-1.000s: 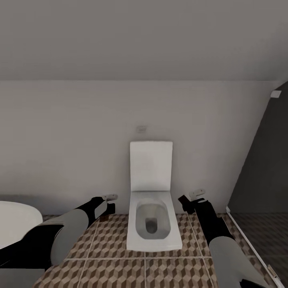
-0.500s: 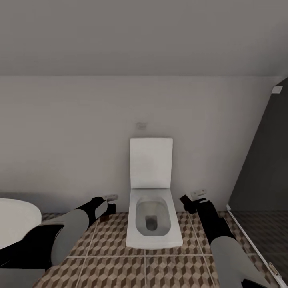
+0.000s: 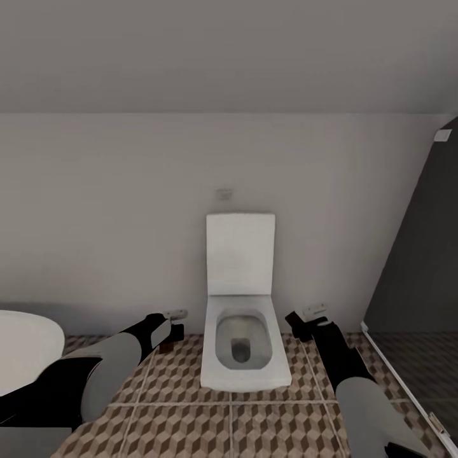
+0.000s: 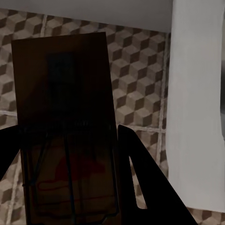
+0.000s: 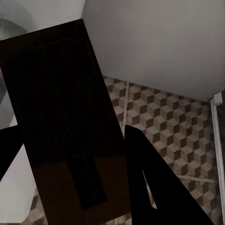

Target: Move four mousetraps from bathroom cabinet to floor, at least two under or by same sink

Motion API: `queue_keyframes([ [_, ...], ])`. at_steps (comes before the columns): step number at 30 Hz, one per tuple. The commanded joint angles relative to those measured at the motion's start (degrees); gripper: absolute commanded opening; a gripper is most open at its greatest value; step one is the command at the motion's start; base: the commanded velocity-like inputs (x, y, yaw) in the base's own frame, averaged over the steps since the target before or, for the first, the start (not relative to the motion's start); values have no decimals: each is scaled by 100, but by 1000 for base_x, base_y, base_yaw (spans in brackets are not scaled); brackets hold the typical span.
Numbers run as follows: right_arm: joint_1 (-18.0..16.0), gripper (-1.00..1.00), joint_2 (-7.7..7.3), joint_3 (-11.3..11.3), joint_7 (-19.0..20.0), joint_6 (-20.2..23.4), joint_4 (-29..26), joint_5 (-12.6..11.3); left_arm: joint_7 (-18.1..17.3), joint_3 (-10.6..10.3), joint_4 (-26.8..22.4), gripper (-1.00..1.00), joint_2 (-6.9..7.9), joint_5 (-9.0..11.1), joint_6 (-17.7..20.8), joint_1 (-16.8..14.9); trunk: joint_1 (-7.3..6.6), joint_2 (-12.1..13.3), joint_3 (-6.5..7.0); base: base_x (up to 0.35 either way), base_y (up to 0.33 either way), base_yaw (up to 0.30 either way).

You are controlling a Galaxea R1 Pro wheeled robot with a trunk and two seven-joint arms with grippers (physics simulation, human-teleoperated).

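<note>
Left wrist view showed my left claw (image 4: 70, 154) squeezed shut on a mousetrap (image 4: 65, 126) above the bathroom floor (image 4: 136, 79); my right claw (image 5: 70, 159) gripped another mousetrap (image 5: 61, 117). I thought these thin, stiff, light boards wanted holding by their edges.

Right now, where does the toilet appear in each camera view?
Head view: toilet in the centre, against the wall, between the two arms.
Left wrist view: its white side beside the held mousetrap.
Right wrist view: its bowl edge behind the held dark board.
Shared landmark: cube-pattern floor tiles.
</note>
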Motion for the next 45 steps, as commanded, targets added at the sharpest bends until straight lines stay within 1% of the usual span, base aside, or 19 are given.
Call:
queue_keyframes([
  [1,-4,-100,6,-37,19,-58,-2,63,30,21,-3,-100,-1,35,13,-4,22,-45,-24,0,0,0],
  [4,-4,-100,6,-137,11,-99,1,63,30,20,-3,-100,-1,35,9,4,88,-165,-78,0,0,0],
  [6,-4,-100,4,-307,4,-149,2,63,30,20,-5,-100,-1,28,-15,19,132,-245,-114,0,0,0],
  [7,-4,-100,1,-460,1,-209,5,63,30,20,-7,-100,-1,24,-41,31,154,-285,-132,0,0,0],
  [9,-4,-100,-1,-630,-3,-298,9,63,30,20,-8,-100,-1,22,-66,41,198,-365,-168,0,0,0],
  [10,-4,-100,-2,-804,-8,-402,25,68,30,20,-8,-100,-1,20,-87,47,220,-406,-186,0,0,0],
  [12,-4,-100,-6,-958,-21,-525,61,75,30,20,-9,-100,-1,19,-97,50,264,-486,-222,0,0,0],
  [13,-4,-100,-31,-1076,-52,-658,138,80,31,20,-9,-100,2,20,-105,53,285,-526,-240,0,0,0],
  [14,-4,-100,-52,-1120,-78,-724,197,82,31,20,-9,-100,4,22,-109,54,307,-566,-258,0,0,0],
  [15,-4,-100,-111,-1184,-151,-855,363,83,32,20,-9,-100,5,25,-114,55,329,-606,-276,0,0,0],
  [17,-4,-100,-175,-1227,-254,-980,578,79,31,20,-9,-100,6,30,-116,56,373,-686,-311,0,0,0],
  [18,-4,-100,-236,-1259,-389,-1102,846,73,33,20,-6,-100,7,35,-117,58,395,-726,-329,0,0,0],
  [20,-4,-100,-289,-1285,-547,-1223,1156,69,32,20,-6,-100,11,38,-116,66,439,-807,-365,0,0,0],
  [21,-4,-100,-338,-1304,-717,-1333,1476,64,33,20,-4,-100,13,42,-115,80,461,-847,-383,0,0,0],
  [23,-4,-100,-406,-1321,-981,-1457,1881,62,35,20,-5,-100,18,43,-115,111,505,-927,-419,0,0,0],
  [26,-4,-100,-454,-1331,-1303,-1539,2212,58,34,20,-8,-100,27,35,-115,158,571,-1047,-473,0,0,0],
  [31,-4,-100,-481,-1337,-1567,-1568,2442,55,36,17,-9,-100,39,21,-115,197,681,-1248,-563,0,0,0],
  [42,-4,-100,-499,-1338,-1639,-1585,2499,51,35,12,-8,-100,75,11,-125,254,922,-1689,-760,0,0,0],
  [45,-4,-100,-537,-1338,-1645,-1592,2495,53,32,12,-9,-100,77,9,-136,269,988,-1809,-814,0,0,0],
])
